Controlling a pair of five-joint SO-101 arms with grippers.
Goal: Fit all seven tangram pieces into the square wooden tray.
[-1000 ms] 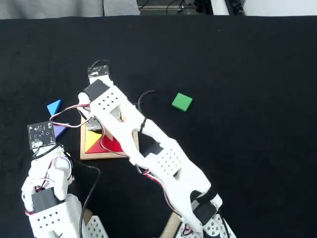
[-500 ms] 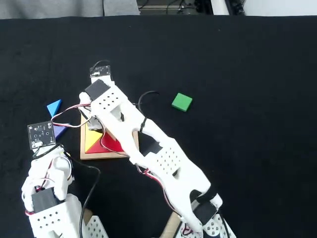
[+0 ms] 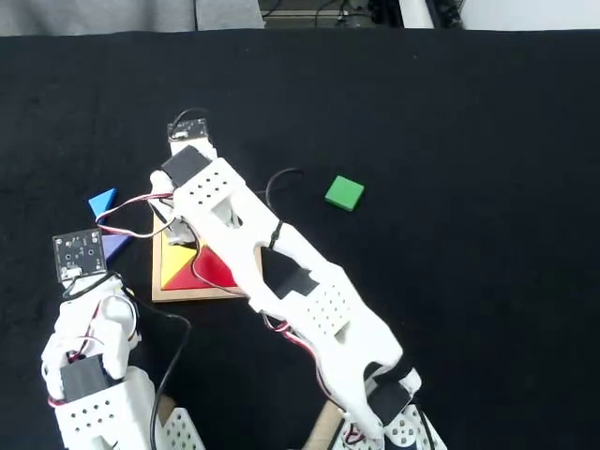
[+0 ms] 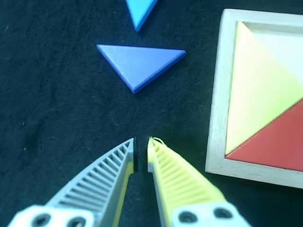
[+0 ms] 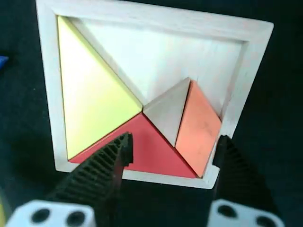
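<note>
Overhead first. The square wooden tray [image 3: 187, 292] sits left of centre on the black table [image 3: 450, 112]. The right arm [image 3: 291, 281] stretches across it with its wrist over the tray's far side, hiding much of the fill. A yellow triangle [image 3: 173, 267] and a red triangle [image 3: 214, 272] show beneath. The left arm [image 3: 89, 347] stands at the near left, just beside the tray. A light blue triangle [image 3: 103, 201] and a darker blue triangle [image 3: 116, 246] lie loose off the tray's left edge. A green square [image 3: 344, 193] lies well apart on the opposite side.

Left wrist view. The left gripper [image 4: 141, 141] has its fingers pressed together with nothing between them, over bare cloth. The darker blue triangle lies flat, straight ahead of the tips and near. Its long edge runs crosswise to the fingers, and the opposite corner points back at them. The light blue triangle lies beyond it, and the tray's rim runs alongside.

Right wrist view. The right gripper [image 5: 173, 146] hangs over the tray, fingers spread wide and empty. Seated below are the yellow triangle, the red triangle, an orange piece [image 5: 199, 127] and a pale small triangle [image 5: 168, 113]. The rest of the floor is bare.

Judgement: four pieces in, three out. The left arm is nearer both blue triangles, but its fingers must part before any grasp. The green square falls to the right arm's side.
</note>
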